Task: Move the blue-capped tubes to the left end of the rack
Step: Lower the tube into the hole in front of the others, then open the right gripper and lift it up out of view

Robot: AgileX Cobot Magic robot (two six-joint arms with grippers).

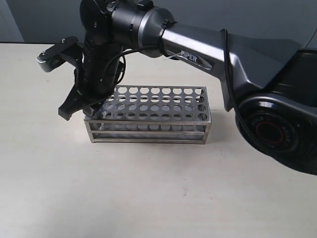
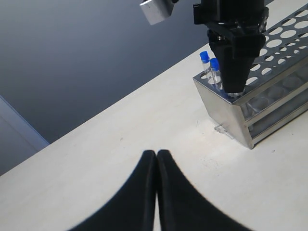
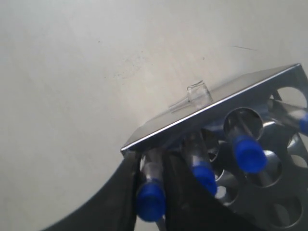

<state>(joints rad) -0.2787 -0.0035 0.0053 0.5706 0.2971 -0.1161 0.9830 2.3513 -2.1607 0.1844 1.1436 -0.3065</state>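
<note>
Clearly clamped in right gripper (image 3: 150,166): one blue-capped tube (image 3: 150,188), with corner of the rack (image 3: 231,96) just beneath it.
Likely light, stiff, slippery, fragile; best gripped on clear body under cap. Left gripper (image 2: 156,154) pressed together, empty.

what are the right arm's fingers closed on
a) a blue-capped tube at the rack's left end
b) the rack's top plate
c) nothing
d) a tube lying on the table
a: the right wrist view shows the fingers pinching a blue-capped tube that stands in a corner hole of the rack.
</note>
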